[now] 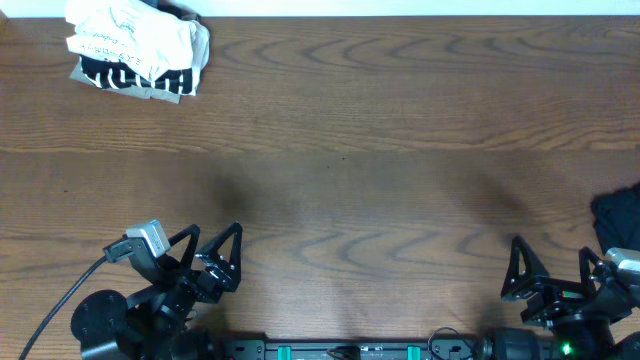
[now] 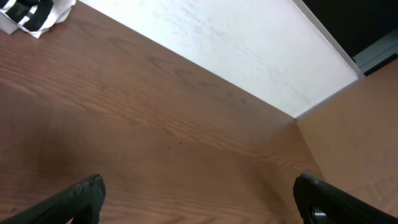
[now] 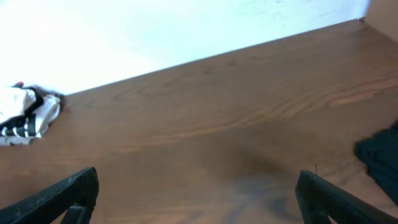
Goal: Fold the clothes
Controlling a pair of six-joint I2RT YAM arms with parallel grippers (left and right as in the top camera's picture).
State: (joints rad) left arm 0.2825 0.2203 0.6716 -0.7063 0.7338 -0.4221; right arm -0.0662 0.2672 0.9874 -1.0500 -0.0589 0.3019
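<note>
Overhead, the black garment (image 1: 620, 218) lies at the right edge of the table (image 1: 400, 150), just beyond the right claw (image 1: 551, 250) and well apart from the left claw (image 1: 213, 231); both stand wide and empty.

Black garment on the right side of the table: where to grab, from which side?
Probably its near-left edge, with the right hand, open and closest, coming from the left and low over the table. The black garment lies bunched and low on the table's right side; only its left part shows, the rest is out of frame.
</note>
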